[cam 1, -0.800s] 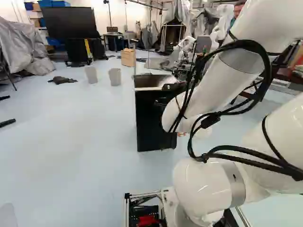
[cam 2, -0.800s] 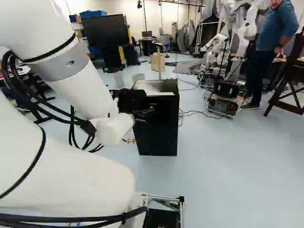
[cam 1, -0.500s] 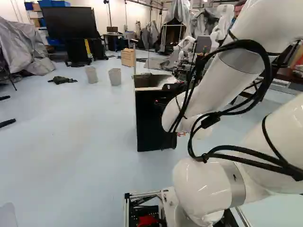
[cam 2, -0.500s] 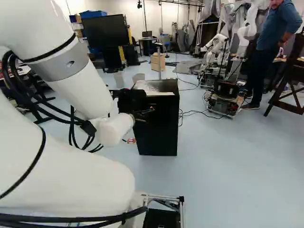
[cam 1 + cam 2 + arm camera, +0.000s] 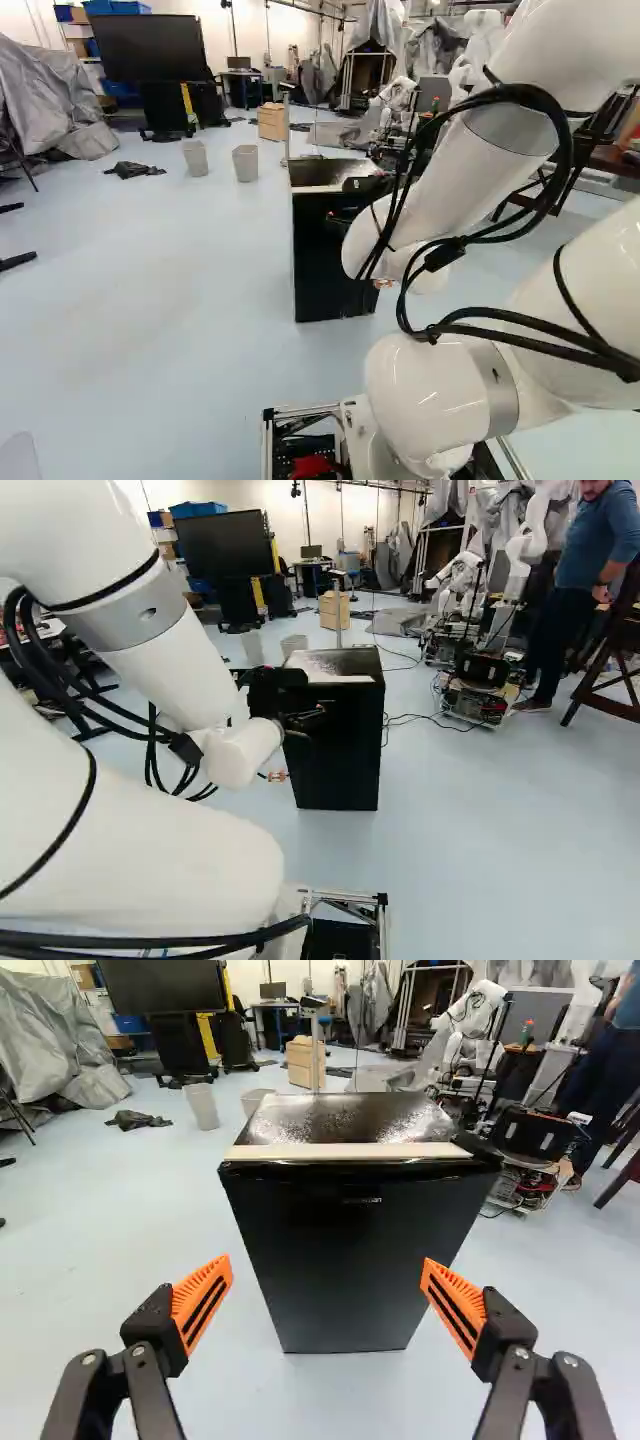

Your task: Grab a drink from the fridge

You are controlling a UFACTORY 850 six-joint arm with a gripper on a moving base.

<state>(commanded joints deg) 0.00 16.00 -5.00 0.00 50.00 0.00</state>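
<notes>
In the right base view my gripper [image 5: 292, 746] is at the near side of the black fridge [image 5: 343, 742], partly hidden by the wrist. The wrist view shows the gripper [image 5: 328, 1268] open, its two orange-padded fingers wide apart with nothing held. The fridge [image 5: 345, 1250] is ahead, between the fingers' directions, its door closed and facing me. A pale strip [image 5: 350, 1151] runs along the front edge of its dark, speckled top. Whether the fingers touch the fridge cannot be told. No drink is visible.
Two grey bins [image 5: 195, 158] and a wooden box [image 5: 271, 121] stand beyond the fridge, with a dark cloth [image 5: 134, 170] on the floor. Another robot [image 5: 462, 572] is farther back. Cables [image 5: 410, 718] trail past the fridge to a cart of equipment [image 5: 478, 695].
The base has moved a little: the whole scene, fridge included, has shifted slightly rightward in both base views. My arm keeps its pose above its lowest joint.
</notes>
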